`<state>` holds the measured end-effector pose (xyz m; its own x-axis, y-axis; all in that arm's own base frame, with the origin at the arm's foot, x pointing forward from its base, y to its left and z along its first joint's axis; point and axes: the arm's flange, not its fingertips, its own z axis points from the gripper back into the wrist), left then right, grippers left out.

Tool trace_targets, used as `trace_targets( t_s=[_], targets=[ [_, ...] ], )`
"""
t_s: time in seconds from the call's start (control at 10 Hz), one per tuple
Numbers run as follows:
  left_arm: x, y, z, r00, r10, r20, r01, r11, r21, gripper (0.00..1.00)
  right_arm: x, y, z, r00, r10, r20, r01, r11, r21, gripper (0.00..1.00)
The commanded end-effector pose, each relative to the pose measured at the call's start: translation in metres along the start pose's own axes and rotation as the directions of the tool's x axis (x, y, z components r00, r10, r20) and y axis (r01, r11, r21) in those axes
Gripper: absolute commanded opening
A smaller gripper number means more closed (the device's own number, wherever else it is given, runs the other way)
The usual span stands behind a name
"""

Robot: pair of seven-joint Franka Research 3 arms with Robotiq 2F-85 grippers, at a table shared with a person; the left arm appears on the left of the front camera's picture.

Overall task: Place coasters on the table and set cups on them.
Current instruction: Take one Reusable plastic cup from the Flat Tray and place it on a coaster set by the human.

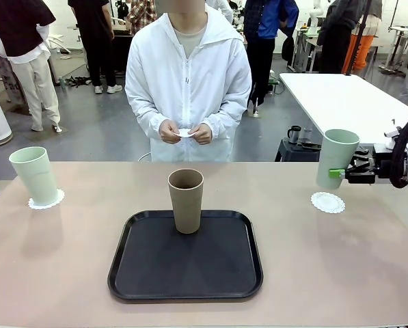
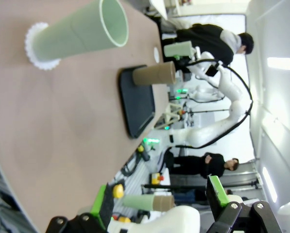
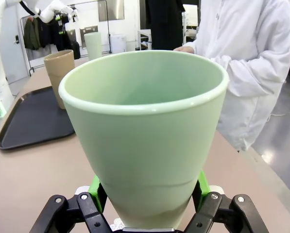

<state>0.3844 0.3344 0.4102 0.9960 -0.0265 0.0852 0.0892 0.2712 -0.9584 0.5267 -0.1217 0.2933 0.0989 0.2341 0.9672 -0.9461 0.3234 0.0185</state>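
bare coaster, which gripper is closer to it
Right. The right gripper holds a mint cup just by the coaster; the left gripper sits far off beyond the tray.

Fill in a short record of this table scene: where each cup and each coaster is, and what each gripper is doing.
Left mint cup: standing on a coaster, on the robot's left
Brown cup: upright on the black tray, no coaster under it
Right mint cup: gripped by the right gripper, not yet on a coaster
Bare coaster: on the table, just below that cup
Third coaster: in the person's hands
Left gripper: open, empty
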Motion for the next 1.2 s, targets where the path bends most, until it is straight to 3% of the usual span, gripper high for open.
trace_targets(
  t_s=[0.0,0.6,1.1],
  targets=[
    [-0.001,-0.002,0.001,1.000,0.004,0.000,-0.004,1.000,0.004,1.00,-0.011,-0.011,0.002,1.000,0.014,-0.011,-0.014,1.000,0.009,0.82],
    [-0.001,-0.002,0.001,1.000,0.004,0.000,-0.004,1.000,0.004,1.00,-0.032,-0.007,0.016,1.000,-0.020,-0.018,0.021,0.999,0.037,0.82],
    [-0.001,-0.002,0.001,1.000,0.004,0.000,-0.004,1.000,0.004,1.00,-0.041,-0.007,0.003,0.998,-0.067,-0.011,0.068,0.993,0.095,0.82]
  ],
)
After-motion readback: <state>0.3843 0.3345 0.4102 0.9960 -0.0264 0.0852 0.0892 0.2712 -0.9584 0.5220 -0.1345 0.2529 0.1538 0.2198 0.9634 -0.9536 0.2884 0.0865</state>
